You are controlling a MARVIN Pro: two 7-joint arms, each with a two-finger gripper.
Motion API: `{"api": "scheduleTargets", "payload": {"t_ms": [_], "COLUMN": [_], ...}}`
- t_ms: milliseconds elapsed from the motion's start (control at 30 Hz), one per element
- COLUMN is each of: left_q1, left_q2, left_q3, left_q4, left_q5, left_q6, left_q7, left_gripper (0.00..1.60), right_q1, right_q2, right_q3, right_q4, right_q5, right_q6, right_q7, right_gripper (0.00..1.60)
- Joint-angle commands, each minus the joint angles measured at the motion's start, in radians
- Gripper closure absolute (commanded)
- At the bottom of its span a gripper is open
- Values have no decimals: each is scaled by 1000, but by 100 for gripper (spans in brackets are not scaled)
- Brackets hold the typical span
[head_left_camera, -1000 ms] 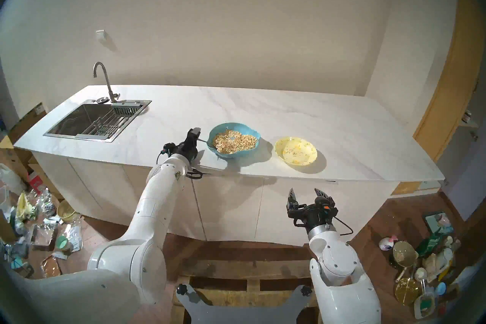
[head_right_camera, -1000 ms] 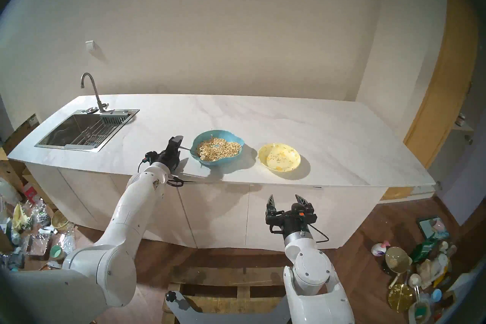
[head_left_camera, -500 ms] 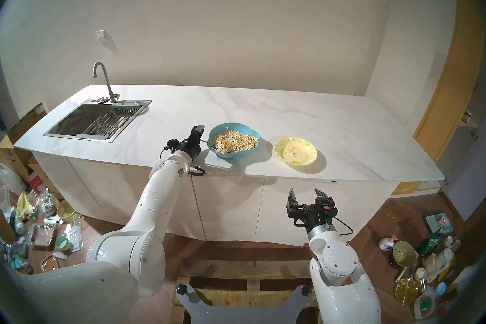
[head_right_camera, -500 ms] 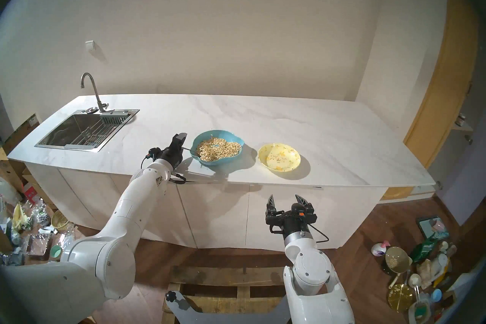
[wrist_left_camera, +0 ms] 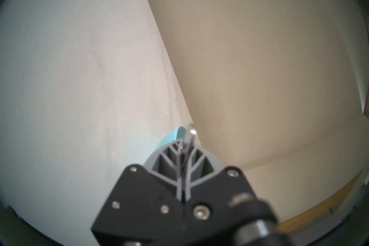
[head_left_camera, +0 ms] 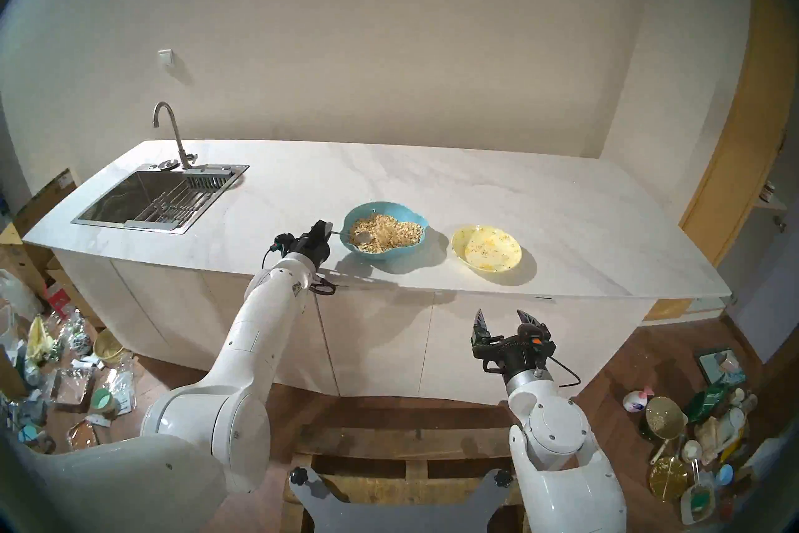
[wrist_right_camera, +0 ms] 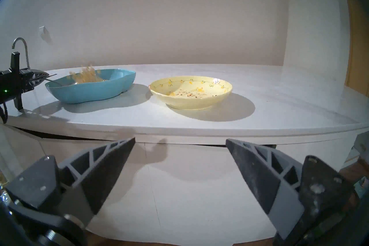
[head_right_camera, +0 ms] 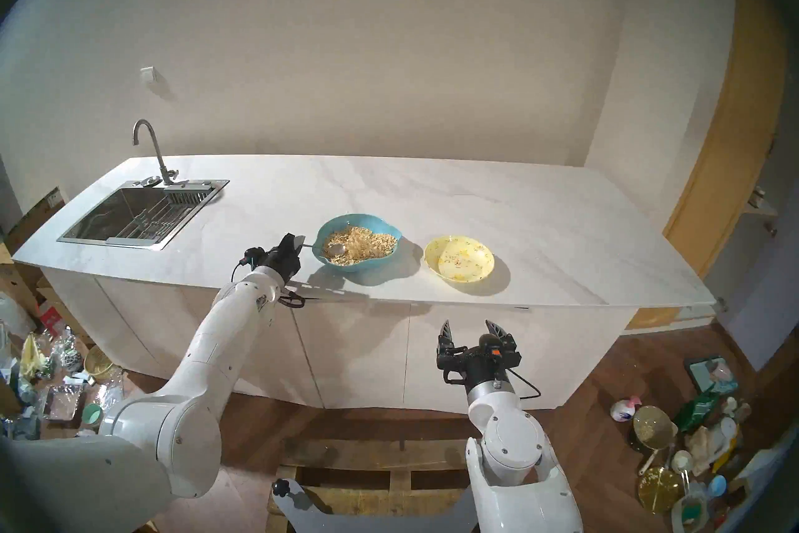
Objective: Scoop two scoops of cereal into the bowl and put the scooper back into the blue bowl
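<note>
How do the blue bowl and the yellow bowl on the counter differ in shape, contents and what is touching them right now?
The blue bowl is deeper with a wavy rim; the yellow bowl is shallow, round and flower-speckled. The blue bowl holds a heap of cereal; the yellow bowl holds only scattered crumbs. The spoon, gripped by the left gripper, rests in the blue bowl; nothing touches the yellow one. Both sit upright on the white counter.

Left end effector grips scooper in blue bowl.
</note>
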Motion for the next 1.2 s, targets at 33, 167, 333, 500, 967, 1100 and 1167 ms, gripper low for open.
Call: {"api": "scheduleTargets", "payload": {"t_ms": [33, 167, 333, 500, 967, 1100, 1167], "left_q1": [-14, -14, -20, -47, -66, -68, -69], "left_q2": [-5, -4, 15, 48, 99, 106, 108], "left_q3": [4, 16, 70, 145, 204, 215, 220], "left_q4": [-37, -49, -96, -146, -277, -289, -293], "left_q5": [0, 10, 62, 110, 146, 159, 163], "left_q6": [-4, -10, -21, -31, 6, 21, 31], "left_q7": [-1, 15, 67, 102, 221, 256, 270], "left_gripper": [160, 160, 160, 160, 160, 160, 160], "right_q1": [5, 5, 5, 7, 6, 6, 5], "right_q2": [-2, -2, -2, -2, -2, -2, -2], "right_q3": [-1, -1, -1, -1, -1, -1, -1], "right_q4": [-24, -24, -23, -21, -22, -23, -23], "right_q5": [1, 1, 1, 1, 1, 1, 1], "right_q6": [-5, -5, -5, -6, -6, -5, -5], "right_q7": [0, 0, 0, 0, 0, 0, 0], "right_gripper": [0, 0, 0, 0, 0, 0, 0]}}
